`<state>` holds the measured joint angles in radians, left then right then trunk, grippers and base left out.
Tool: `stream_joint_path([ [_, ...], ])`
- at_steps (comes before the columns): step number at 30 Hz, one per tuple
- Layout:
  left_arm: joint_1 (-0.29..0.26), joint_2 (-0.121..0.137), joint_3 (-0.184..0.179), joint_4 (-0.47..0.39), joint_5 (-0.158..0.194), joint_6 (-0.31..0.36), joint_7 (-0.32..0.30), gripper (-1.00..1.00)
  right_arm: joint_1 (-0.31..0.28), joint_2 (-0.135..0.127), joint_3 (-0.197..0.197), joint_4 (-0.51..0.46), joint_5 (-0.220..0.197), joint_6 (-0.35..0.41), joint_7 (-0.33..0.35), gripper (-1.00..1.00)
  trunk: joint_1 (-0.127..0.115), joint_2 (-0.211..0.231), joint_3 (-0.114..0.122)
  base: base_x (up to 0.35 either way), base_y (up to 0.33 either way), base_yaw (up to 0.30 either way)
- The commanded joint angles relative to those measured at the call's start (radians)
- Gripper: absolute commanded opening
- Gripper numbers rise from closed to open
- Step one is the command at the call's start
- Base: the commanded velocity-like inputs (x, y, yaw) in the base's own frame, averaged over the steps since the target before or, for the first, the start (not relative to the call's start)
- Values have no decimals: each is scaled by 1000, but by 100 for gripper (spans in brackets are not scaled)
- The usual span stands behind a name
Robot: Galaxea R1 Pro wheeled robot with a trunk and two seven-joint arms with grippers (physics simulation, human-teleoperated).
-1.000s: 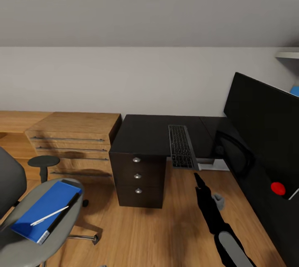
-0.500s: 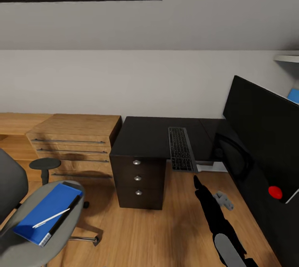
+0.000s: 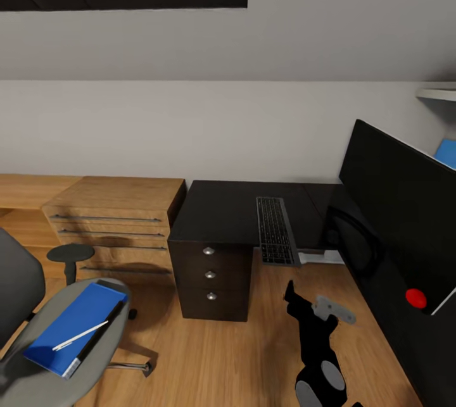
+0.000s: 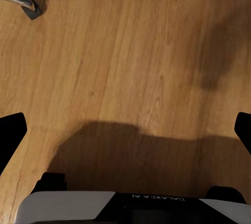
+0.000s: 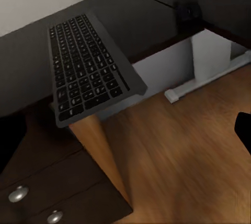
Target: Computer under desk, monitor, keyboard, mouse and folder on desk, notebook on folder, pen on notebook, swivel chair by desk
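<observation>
1. The desk (image 3: 225, 207), black and L-shaped, is seen against the white wall; its three-drawer pedestal (image 3: 210, 277) with round silver knobs stands on the wooden floor (image 3: 240, 356).
2. The keyboard (image 3: 275, 230) lies lengthwise on the tabletop, its near end overhanging the front edge; this overhang is also seen in the right wrist view (image 5: 86, 67).
3. The monitor (image 3: 405, 217) stands at the right of the head view, black front toward the camera, a red dot (image 3: 415, 297) near its lower corner.
4. The chair (image 3: 44, 331) stands on the floor at lower left, well apart from the desk.
5. The folder (image 3: 73, 328), bright blue, lies flat on the chair seat.
6. The pen (image 3: 79, 335), a thin white stick, rests across the top of the folder.
7. A light-wood chest (image 3: 114, 217) with long bar handles stands just beside the desk's left end; the chair's black armrest (image 3: 69, 255) is seen in front of it.
8. The right pincer (image 3: 301, 299) is held above the floor, below the keyboard's near end; its fingers are spread wide, a dark fingertip (image 5: 243, 127) showing at the edge of the right wrist view, and nothing is held.
9. The left pincer (image 4: 125, 130) points down at bare floor, fingertips (image 4: 10, 132) at opposite edges of the left wrist view, wide apart and empty.
</observation>
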<state>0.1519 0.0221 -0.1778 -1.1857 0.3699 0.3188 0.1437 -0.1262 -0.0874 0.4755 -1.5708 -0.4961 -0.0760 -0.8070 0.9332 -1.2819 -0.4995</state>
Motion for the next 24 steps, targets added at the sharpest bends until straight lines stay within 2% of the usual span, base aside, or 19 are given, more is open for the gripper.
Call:
stream_joint_path([
  [1,0,1,-3,-2,11,3,10,100,-1,3,12,0,3,-8,-6,100,-4,7,2,0,0,0],
  [3,0,1,-3,-2,11,3,10,100,-2,18,34,2,43,8,-11,100,-12,21,9,0,0,0],
  [4,0,1,-3,-2,11,3,10,100,-2,27,42,3,72,44,-14,100,-15,28,12,0,0,0],
  [7,0,1,-3,-3,11,2,10,100,-2,41,47,2,113,146,-21,100,-27,49,21,0,0,0],
  [8,0,1,-3,-3,11,2,10,100,-3,51,46,0,130,227,-25,100,-31,56,24,0,0,0],
  [11,0,1,-3,-3,11,2,10,100,-6,64,27,0,144,323,-28,100,-42,77,34,0,0,0],
  [12,0,1,-3,-3,11,2,10,100,-6,70,6,-1,149,359,-27,100,-46,84,37,0,0,0],
  [15,0,1,-3,-3,11,2,10,100,-7,74,-35,-1,154,396,-26,100,-50,91,40,0,0,0],
  [17,0,1,-3,-2,10,2,10,100,-7,73,-48,-1,156,403,-25,100,-50,91,40,0,0,0],
  [24,0,1,-3,-3,9,2,10,100,-7,71,-41,1,167,373,-26,100,-50,91,40,0,0,0],
])
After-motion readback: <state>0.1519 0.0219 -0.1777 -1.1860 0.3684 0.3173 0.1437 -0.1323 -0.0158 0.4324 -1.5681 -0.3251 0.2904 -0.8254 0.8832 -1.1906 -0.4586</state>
